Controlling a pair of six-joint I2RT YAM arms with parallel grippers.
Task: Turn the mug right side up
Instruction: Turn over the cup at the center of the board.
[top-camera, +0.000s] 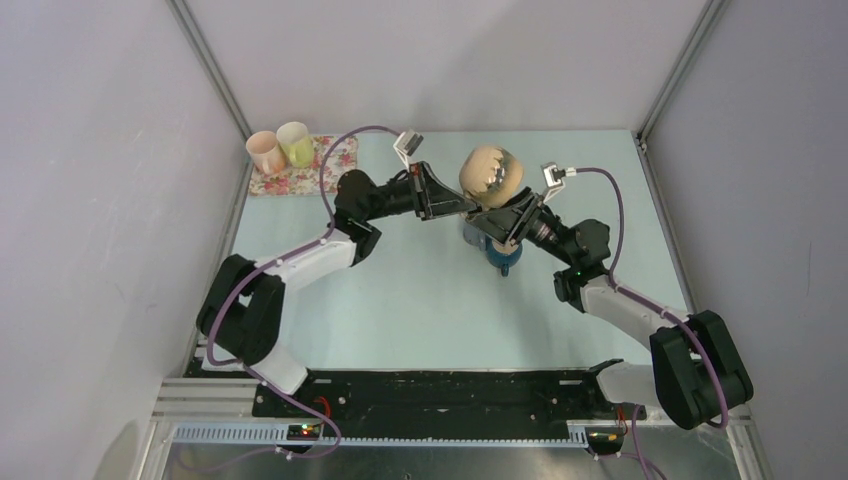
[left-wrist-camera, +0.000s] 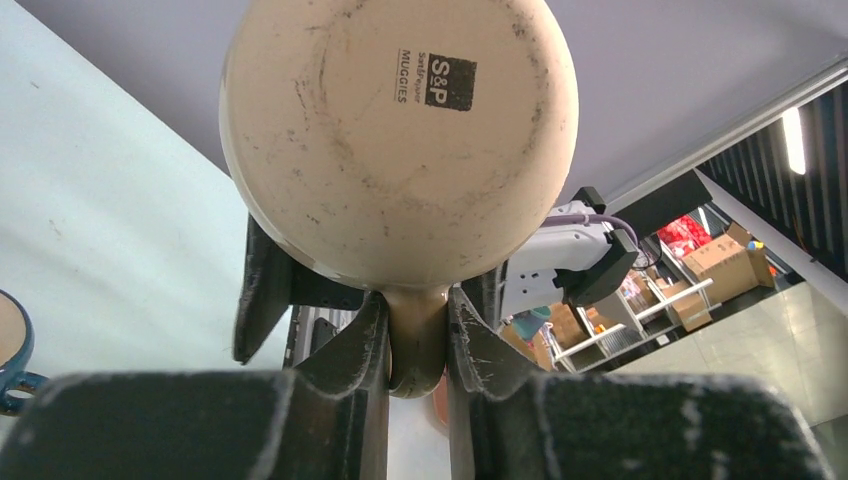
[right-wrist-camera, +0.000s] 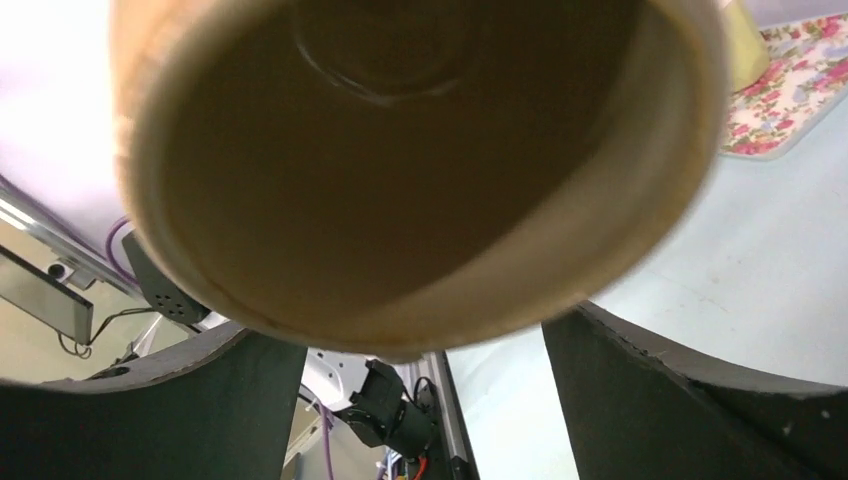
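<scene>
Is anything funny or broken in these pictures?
Nothing is broken or spilled. The tan mug hangs sideways in the air, pinched by its handle in the left gripper, and its bottom looks scuffed and dirty.

mug (top-camera: 491, 172): beige, upper centre, at both arms' tips | left gripper (top-camera: 465, 205): comes in from the left, meets the mug's lower-left edge | right gripper (top-camera: 498, 214): just below the mug, over blue cup (top-camera: 499, 254) on table (top-camera: 400, 290) | upper left: pink cup (top-camera: 266, 152), green cup (top-camera: 295, 143) on floral mat (top-camera: 338, 160)
</scene>
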